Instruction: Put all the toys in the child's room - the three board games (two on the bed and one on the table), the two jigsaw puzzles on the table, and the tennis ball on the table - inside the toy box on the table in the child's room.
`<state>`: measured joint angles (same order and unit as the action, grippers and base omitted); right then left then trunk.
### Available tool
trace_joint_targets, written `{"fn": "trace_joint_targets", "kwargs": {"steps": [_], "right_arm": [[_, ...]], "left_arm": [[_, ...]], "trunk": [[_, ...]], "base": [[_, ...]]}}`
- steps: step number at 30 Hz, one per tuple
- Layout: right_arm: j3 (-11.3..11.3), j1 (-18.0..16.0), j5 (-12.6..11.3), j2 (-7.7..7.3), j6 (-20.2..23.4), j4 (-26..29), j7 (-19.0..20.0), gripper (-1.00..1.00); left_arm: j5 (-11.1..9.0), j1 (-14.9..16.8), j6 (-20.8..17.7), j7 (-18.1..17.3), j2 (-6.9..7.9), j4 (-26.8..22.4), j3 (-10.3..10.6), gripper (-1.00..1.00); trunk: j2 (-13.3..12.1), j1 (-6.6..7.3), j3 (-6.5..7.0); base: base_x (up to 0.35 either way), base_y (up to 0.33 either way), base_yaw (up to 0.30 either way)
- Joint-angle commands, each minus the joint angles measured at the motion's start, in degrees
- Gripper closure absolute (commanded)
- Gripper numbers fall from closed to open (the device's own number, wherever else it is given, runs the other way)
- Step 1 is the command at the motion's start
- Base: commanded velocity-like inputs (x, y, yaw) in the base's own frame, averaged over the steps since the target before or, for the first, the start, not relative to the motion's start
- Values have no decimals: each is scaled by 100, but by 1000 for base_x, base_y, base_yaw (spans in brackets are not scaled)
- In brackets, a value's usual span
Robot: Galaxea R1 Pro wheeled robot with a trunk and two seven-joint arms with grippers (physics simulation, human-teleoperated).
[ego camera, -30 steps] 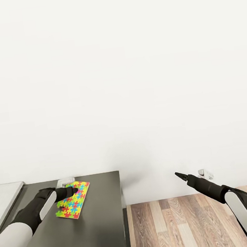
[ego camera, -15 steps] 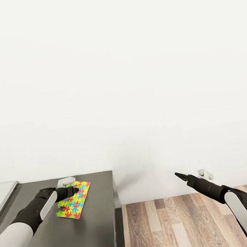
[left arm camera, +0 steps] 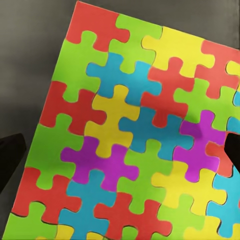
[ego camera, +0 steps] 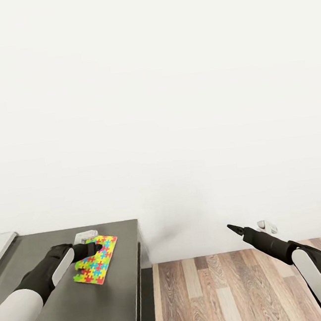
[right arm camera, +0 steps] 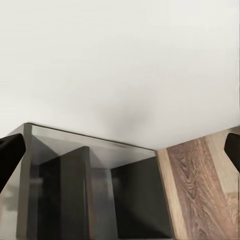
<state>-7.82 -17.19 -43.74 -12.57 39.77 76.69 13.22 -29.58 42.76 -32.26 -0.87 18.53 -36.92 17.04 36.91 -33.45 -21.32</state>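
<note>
Both arms share one build: a white, smooth, rounded shell on the segment nearer the trunk, then a matte black forearm tapering forward. The left arm [ego camera: 35,287] carries a grey-white oval panel set into its black section. The right arm [ego camera: 302,264] has a long white panel and ends in a slim black pincer [ego camera: 233,229] with pointed tips.

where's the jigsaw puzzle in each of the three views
Head view: the jigsaw puzzle sits low at the picture's left, at the left gripper, over the dark desk.
Left wrist view: the puzzle spans most of the picture, dark desk behind it.
Right wrist view: not in it.
Shared landmark: the dark desk.
</note>
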Motion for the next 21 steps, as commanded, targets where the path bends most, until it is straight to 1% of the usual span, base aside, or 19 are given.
{"fn": "trace_joint_targets", "kwargs": {"steps": [1,5,10,14,17,21], "right_arm": [[-9,-4,4,1,31,1,23,-100],[-9,-4,3,2,31,3,23,-100],[-9,-4,5,2,31,4,23,-100],[-9,-4,5,6,31,4,23,-100],[-9,-4,5,4,31,4,23,-100],[-8,-4,5,-7,31,4,23,-100]], "left_arm": [[-101,-5,-18,-27,2,141,37,-100],[-101,-5,-18,-27,2,141,38,-100],[-101,-5,-18,-27,2,141,39,-100],[-101,-5,-18,-27,2,141,42,-100],[-101,-5,-18,-27,2,141,40,-100],[-101,-5,-18,-27,2,141,36,-100]], "trunk": [[5,-2,-9],[5,-2,-9],[5,-2,-9],[5,-2,-9],[5,-2,-9],[5,-2,-9]], "base": [[-37,-207,0],[-15,-109,0],[-3,-192,0],[0,-78,0],[0,-160,0],[0,-39,0]]}}
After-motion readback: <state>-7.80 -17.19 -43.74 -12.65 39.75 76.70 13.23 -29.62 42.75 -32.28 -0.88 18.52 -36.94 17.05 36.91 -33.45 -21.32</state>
